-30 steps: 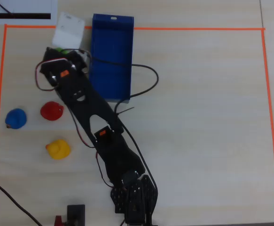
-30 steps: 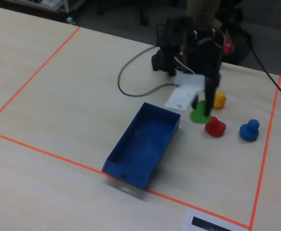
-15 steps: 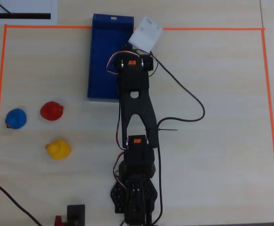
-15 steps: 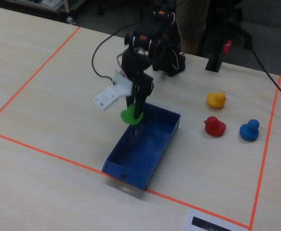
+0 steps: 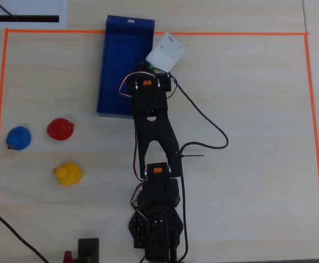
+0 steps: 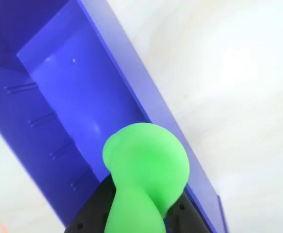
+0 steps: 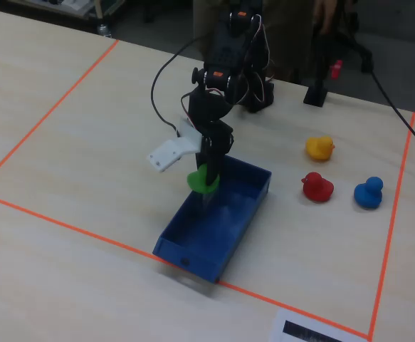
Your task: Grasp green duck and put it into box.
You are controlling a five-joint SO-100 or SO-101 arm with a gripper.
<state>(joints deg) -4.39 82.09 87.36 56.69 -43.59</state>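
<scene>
Over the box, no legible writing.

The green duck fills the lower centre, clamped between the gripper fingers. The box runs diagonally behind it.

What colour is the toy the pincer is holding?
Bright green. The duck shows best in the wrist view.

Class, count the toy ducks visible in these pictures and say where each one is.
4. The green duck is held in the gripper over the box. The yellow, red and blue ducks sit on the table.
</scene>
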